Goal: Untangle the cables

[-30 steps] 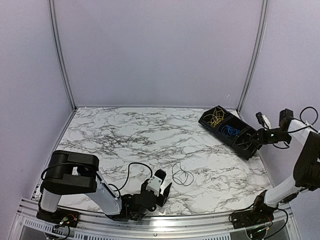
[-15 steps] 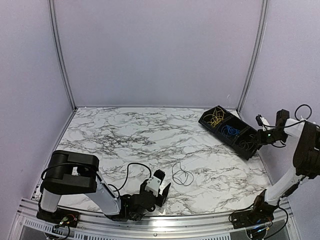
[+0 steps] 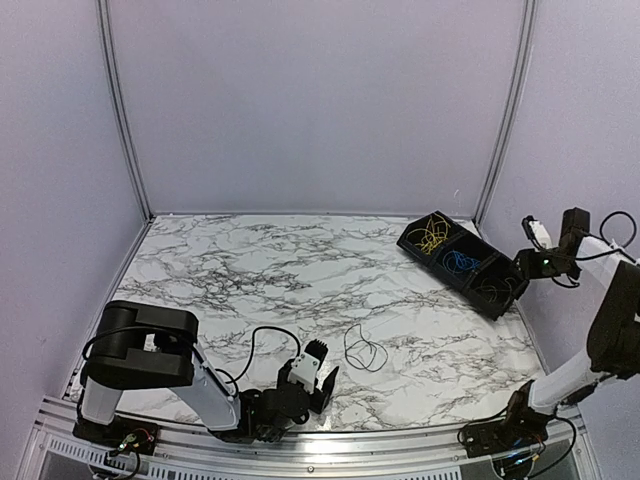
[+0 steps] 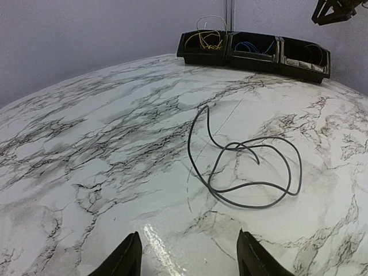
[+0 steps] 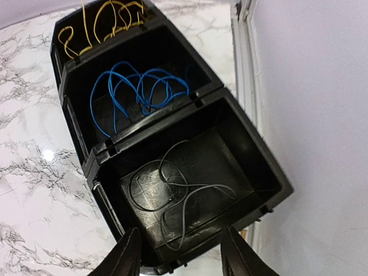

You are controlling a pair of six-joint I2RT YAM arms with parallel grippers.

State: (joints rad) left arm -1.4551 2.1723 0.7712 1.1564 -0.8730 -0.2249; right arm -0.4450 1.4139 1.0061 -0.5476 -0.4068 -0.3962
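Note:
One dark cable [image 3: 365, 352] lies in loose loops on the marble table, just ahead of my left gripper [image 3: 325, 365]. In the left wrist view the same cable [image 4: 191, 149] sits beyond my left gripper [image 4: 188, 238], which is open with nothing between its fingers. A black three-bin tray [image 3: 450, 280] holds yellow cables [image 3: 430, 238], blue cables [image 3: 460, 262] and a dark one. My right gripper [image 5: 181, 230] hovers open above the end bin, where a dark cable [image 5: 187, 185] lies loose on the floor. The blue cables [image 5: 144, 103] fill the middle bin and the yellow cables [image 5: 99, 20] the far one.
The tray [image 5: 155, 123] stands at the table's back right corner, close to the right wall frame [image 3: 503, 130]. Lilac walls close the table on three sides. My right arm [image 3: 575, 245] reaches in from the right edge.
My right gripper has gone from shut to open and moved sideways above the end bin. The left arm has barely shifted.

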